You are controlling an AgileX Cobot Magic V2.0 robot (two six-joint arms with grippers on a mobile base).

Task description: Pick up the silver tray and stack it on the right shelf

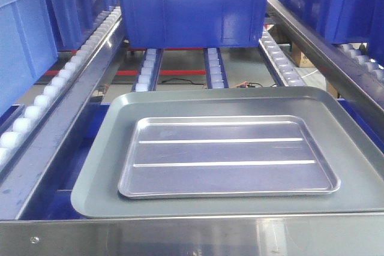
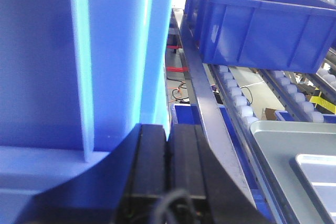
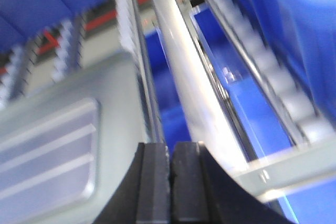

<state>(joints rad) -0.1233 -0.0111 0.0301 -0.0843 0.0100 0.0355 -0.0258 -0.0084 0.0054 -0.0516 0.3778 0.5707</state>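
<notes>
On the right shelf (image 1: pixel 150 70), silver tray (image 1: pixel 228 157) rests inside grey tray (image 1: pixel 354 142); both tools clenched.

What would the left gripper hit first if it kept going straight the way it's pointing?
Probably the blue bin wall right ahead of the shut left gripper. It fills the view just past the fingertips, though how near it is stays unclear.

Front looks downward; wrists flank grey tray (image 1: pixel 354 148), blurrily.
</notes>
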